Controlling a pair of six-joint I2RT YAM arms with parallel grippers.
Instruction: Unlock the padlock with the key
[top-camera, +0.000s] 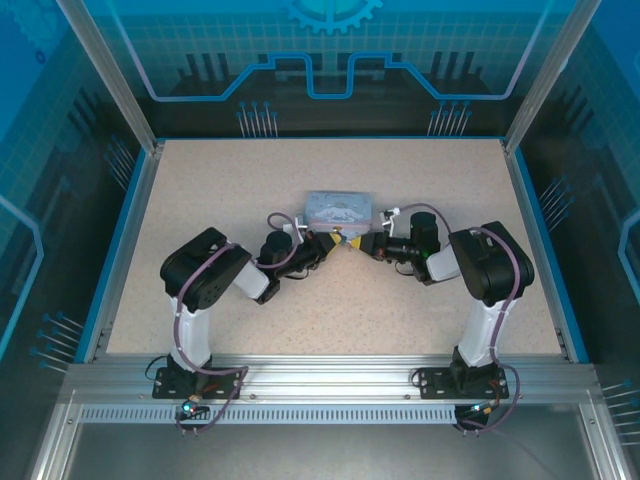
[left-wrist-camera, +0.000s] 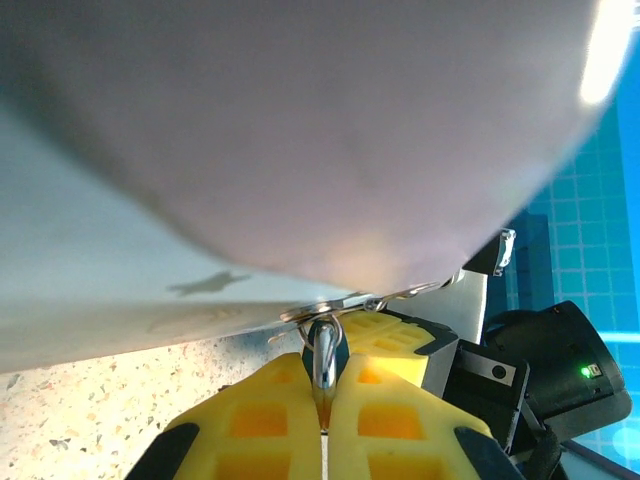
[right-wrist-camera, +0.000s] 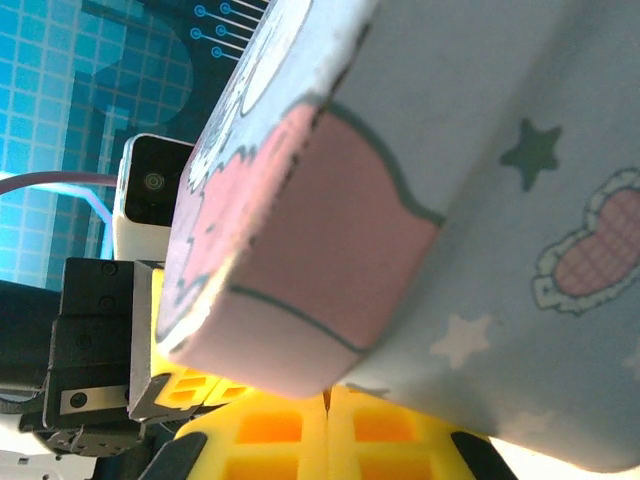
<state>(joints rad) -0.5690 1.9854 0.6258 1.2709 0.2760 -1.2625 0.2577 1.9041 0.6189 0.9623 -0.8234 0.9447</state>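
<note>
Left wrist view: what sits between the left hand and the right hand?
A small silvery metal piece, pinched in the left hand under the tin; the right hand is just beyond it.

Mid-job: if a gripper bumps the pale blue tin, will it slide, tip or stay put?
Probably slides rather than tips: the tin lies flat and low on the speckled table. It looks like a small tin box, so likely light and easily shoved. Its smooth printed sides look slippery.

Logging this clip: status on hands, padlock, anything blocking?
Left hand shut on small silvery metal piece, identity unclear. Right hand shut, hold hidden. Tin box crowds both hands.
</note>
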